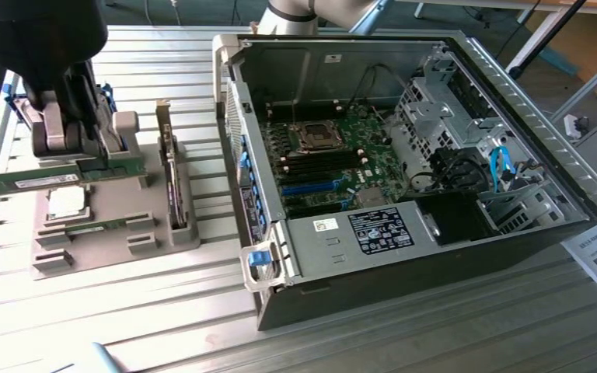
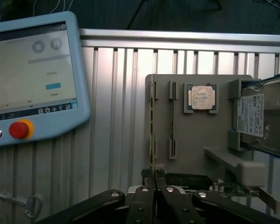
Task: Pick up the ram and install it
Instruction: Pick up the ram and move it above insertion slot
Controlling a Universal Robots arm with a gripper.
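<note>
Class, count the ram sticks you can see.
2. One ram is gripped by the claw above the tray; a second ram sits in the tray. More may hide inside the case.

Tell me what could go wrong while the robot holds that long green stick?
1. The tool pinches the thin ram with a long end sticking out, so it might tilt or slip.
2. The ram hangs close over the grey tray; a swing might knock the processor chip or the upright card.
3. The slots sit deep inside the computer case, so the ram might bump a wall on the way in.
</note>
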